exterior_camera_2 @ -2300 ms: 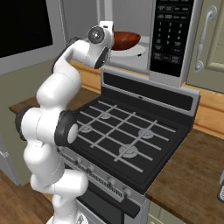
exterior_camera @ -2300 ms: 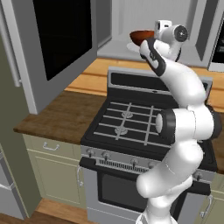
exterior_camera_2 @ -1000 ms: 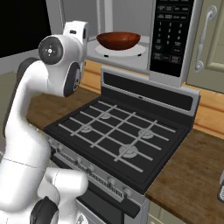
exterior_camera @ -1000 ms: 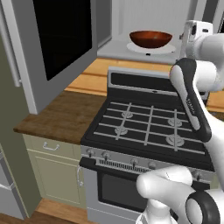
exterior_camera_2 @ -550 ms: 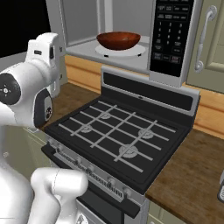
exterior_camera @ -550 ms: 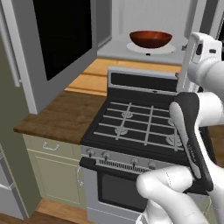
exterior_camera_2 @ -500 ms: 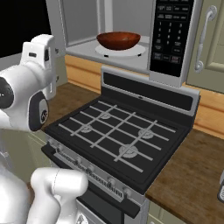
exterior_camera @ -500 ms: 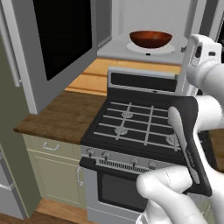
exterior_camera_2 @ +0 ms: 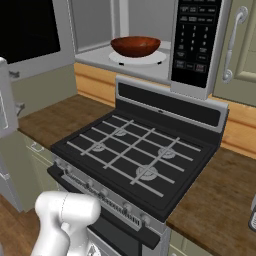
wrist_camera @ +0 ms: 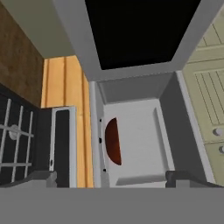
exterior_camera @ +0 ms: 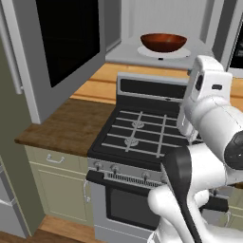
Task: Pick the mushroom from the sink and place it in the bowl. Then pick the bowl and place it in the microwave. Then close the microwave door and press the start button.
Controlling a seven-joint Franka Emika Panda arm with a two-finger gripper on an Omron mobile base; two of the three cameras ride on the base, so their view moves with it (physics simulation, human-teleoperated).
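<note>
- Your glossy reddish-brown wooden bowl [exterior_camera: 163, 42] sits on the white round turntable plate [exterior_camera_2: 137, 57] inside the light-grey boxy microwave [exterior_camera_2: 150, 67], above the black gas stove [exterior_camera_2: 135, 160].
- The microwave door [exterior_camera: 57, 45], black glass in a light-grey frame, stands swung wide open to the left.
- Your hand [wrist_camera: 111, 177] has its two dark fingertips spread far apart, holding nothing, and looks into the microwave cavity from outside.
- I cannot tell whether the mushroom lies in the bowl.
- A brown wooden countertop [exterior_camera: 66, 126] flanks the stove.

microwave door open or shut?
Open: the microwave door is swung wide to the left, exposing the bowl on the turntable plate.
</note>
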